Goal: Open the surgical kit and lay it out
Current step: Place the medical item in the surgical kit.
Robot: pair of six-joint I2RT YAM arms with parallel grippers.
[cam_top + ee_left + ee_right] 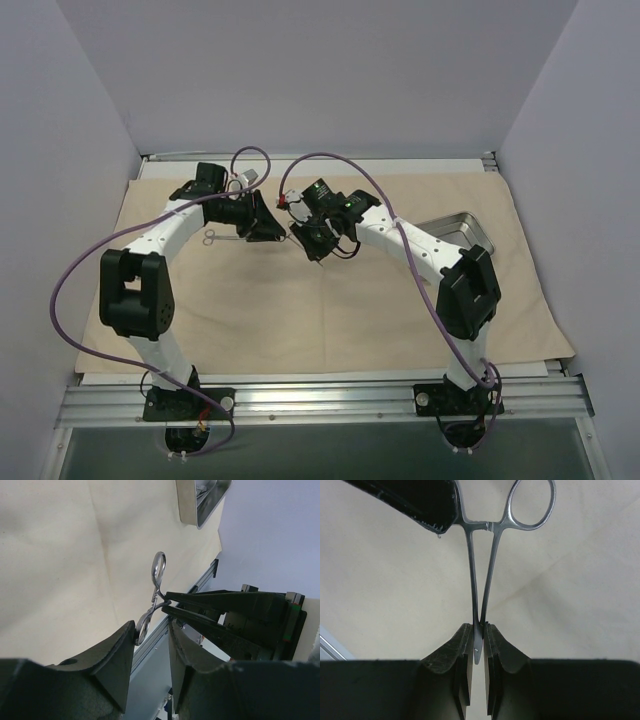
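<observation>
Fingers of the right gripper (479, 630): pressed together on the working end of the forceps (482, 570), just past the pivot. The shafts run straight out from the pads, with the ring handles at the far end.
Fingers of the left gripper (152, 627): standing partly apart. One ring handle sits in the gap and touches one pad only, so nothing is clamped there.
Forceps: carried in the air between the two grippers, above the middle of the cloth wrap (300, 320).
Step in hand: judged to be a handover, or a prising apart of the handles.
Doing it well: the left pads should close squarely across the ring before the right lets go. Thin polished steel will swivel if nipped off-centre, so any pull belongs in line with the shafts.
Cloth wrap: beige, spread flat, with a few soft creases.
Second instrument (211, 237): lying on the cloth under the left arm.
Steel tray (460, 224): on the cloth at the far right, well apart from the grippers.
Room: plain pale walls (320, 70) on three sides. An aluminium rail (320, 400) along the near edge carries both bases.
</observation>
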